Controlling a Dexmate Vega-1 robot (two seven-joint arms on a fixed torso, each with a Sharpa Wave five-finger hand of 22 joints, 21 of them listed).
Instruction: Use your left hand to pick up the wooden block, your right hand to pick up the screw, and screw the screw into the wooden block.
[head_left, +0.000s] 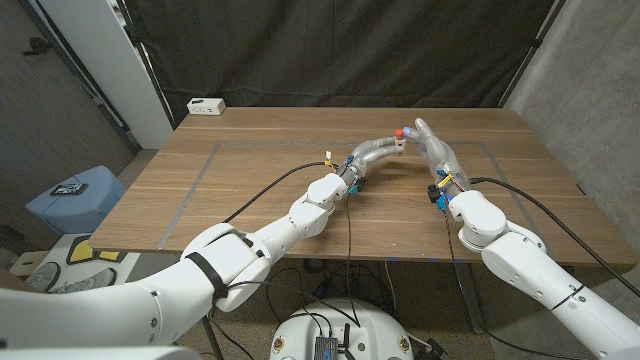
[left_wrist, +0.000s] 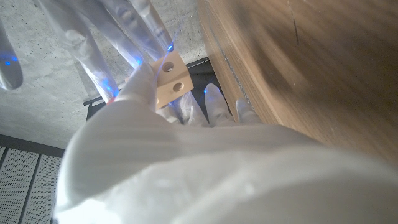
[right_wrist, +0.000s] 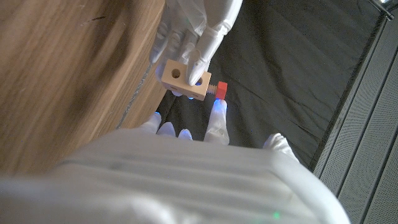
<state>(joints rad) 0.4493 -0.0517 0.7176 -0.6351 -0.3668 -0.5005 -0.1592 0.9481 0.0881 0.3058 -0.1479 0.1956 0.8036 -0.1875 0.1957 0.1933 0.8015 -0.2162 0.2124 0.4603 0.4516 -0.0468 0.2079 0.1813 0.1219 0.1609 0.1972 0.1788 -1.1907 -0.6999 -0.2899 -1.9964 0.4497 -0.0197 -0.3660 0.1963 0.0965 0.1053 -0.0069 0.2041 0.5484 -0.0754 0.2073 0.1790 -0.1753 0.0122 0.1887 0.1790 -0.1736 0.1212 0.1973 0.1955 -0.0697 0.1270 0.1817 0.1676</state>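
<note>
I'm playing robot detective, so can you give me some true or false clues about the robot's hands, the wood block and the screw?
1. The left hand holds the wooden block. True.
2. The wooden block lies flat on the table. False: it is up in the air, held above the table.
3. The screw has a red head. True.
4. The screw is far away from the block. False: it sticks out of the block's side, with the right hand's fingertips right by it.
5. The block has no holes. False: a round hole shows on its face in the right wrist view, and two show in the left wrist view.
</note>
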